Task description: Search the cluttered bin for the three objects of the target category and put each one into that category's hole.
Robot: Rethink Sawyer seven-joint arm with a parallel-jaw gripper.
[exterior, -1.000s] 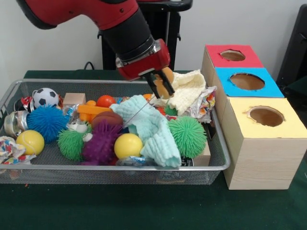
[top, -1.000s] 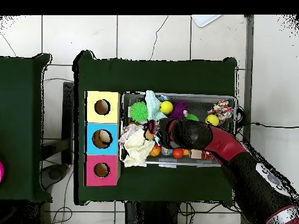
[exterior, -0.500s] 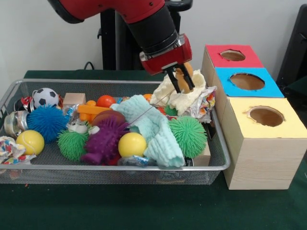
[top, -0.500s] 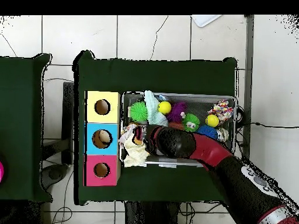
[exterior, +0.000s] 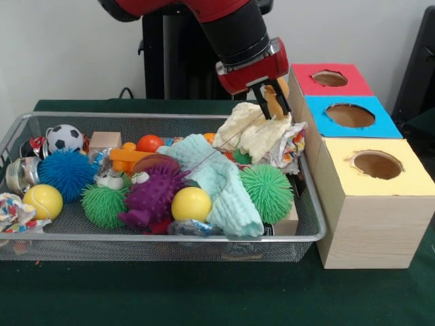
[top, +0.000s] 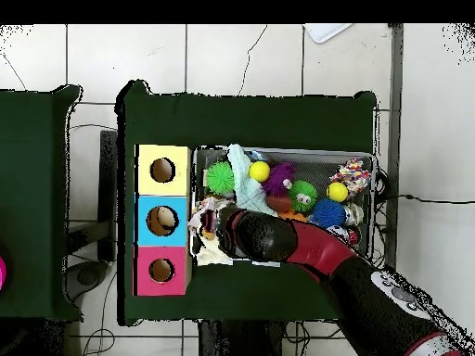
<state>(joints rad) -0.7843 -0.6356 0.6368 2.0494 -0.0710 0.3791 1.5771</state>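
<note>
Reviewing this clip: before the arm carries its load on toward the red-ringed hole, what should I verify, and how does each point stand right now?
1. Gripper shut on the small orange object: ok.
2. Load lifted above the wire basket: ok.
3. Red-ringed hole unobstructed: ok.
4. Gripper over that hole: not ok, it hangs short of the boxes, above the cream cloth.
5. Thin string runs from the load into the clutter, snag risk: not ok.
6. Object belongs to the target category: cannot tell.

No text, label, brand, number or sign could be read in either view. The boxes beside the hand [exterior: 274,102] carried only plain coloured paint, and the toys below it showed no legible print.
</note>
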